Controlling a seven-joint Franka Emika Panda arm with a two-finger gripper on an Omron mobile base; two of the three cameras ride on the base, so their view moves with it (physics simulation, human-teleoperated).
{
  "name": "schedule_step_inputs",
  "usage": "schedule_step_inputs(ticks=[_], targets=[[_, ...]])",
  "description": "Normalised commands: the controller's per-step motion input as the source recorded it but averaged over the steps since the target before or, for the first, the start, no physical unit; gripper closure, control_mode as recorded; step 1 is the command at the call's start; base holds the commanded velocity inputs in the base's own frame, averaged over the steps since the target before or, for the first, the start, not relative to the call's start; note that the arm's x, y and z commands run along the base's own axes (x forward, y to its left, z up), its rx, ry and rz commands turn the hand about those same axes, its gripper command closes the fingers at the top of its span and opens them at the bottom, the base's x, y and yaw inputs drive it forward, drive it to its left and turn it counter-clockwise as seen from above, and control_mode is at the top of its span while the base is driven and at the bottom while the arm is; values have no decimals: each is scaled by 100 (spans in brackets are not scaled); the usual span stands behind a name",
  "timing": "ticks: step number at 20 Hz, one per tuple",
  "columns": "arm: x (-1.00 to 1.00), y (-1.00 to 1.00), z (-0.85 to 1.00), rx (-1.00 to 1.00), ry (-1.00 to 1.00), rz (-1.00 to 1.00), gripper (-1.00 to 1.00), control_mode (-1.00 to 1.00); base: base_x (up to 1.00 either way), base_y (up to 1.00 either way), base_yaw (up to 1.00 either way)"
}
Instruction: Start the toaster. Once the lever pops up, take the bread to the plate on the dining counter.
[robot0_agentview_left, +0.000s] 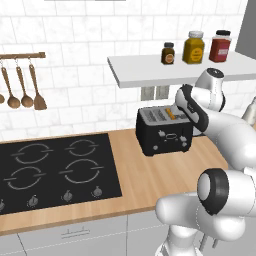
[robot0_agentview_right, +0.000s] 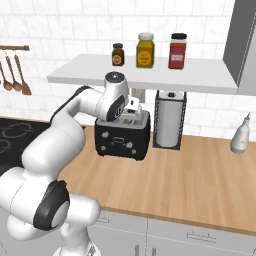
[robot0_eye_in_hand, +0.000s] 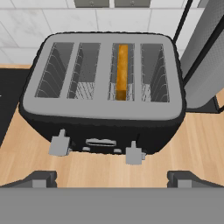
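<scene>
Black boxy toaster (robot0_eye_in_hand: 103, 94) on the light wooden surface (robot0_eye_in_hand: 109, 168) against the white tiled wall, orange-crusted bread slice (robot0_eye_in_hand: 122, 70) sunk in its third slot, gripper (robot0_eye_in_hand: 111, 178) fully open, empty, poised above the toaster's front levers

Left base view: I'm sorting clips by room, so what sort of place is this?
A kitchen, rendered. A black stovetop is set in a wooden counter, a toaster stands by a tiled wall, and spice jars sit on a shelf.
</scene>
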Motion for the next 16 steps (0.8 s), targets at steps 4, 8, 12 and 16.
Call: schedule_step_inputs(ticks=[4, 8, 12, 16], targets=[[0, 0, 0, 0, 0, 0, -100, -100, 0, 0, 0], [0, 0, 0, 0, 0, 0, -100, -100, 0, 0, 0], [0, 0, 0, 0, 0, 0, -100, -100, 0, 0, 0], [0, 0, 0, 0, 0, 0, -100, -100, 0, 0, 0]])
